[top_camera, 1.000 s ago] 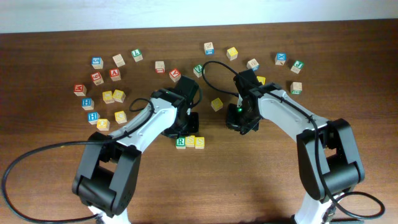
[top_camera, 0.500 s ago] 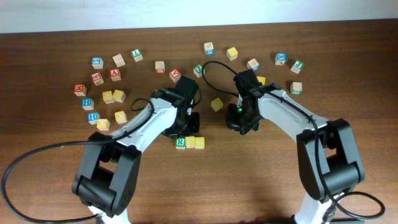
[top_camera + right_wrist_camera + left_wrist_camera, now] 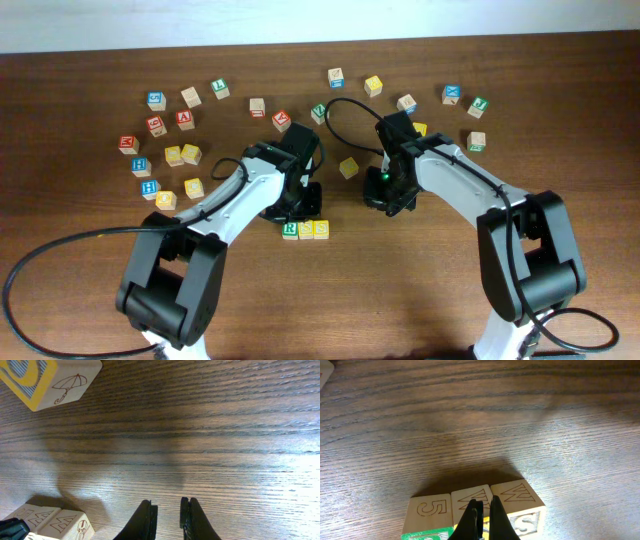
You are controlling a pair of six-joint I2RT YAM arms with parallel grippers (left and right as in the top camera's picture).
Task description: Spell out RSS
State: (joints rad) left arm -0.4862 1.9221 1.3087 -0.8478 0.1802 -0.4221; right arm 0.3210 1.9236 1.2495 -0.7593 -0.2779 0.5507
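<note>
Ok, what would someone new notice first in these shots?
The neat row of three cubes in the middle of the table, a green R then two yellow S blocks, stands out first. The left gripper hangs right above it, and other letter cubes lie scattered along the far side.

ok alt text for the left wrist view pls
Three wooden cubes touch in a row on a wood table, with the left gripper nearly shut and empty over the middle one. The left cube shows a green edge, the right cube a yellow S.
</note>
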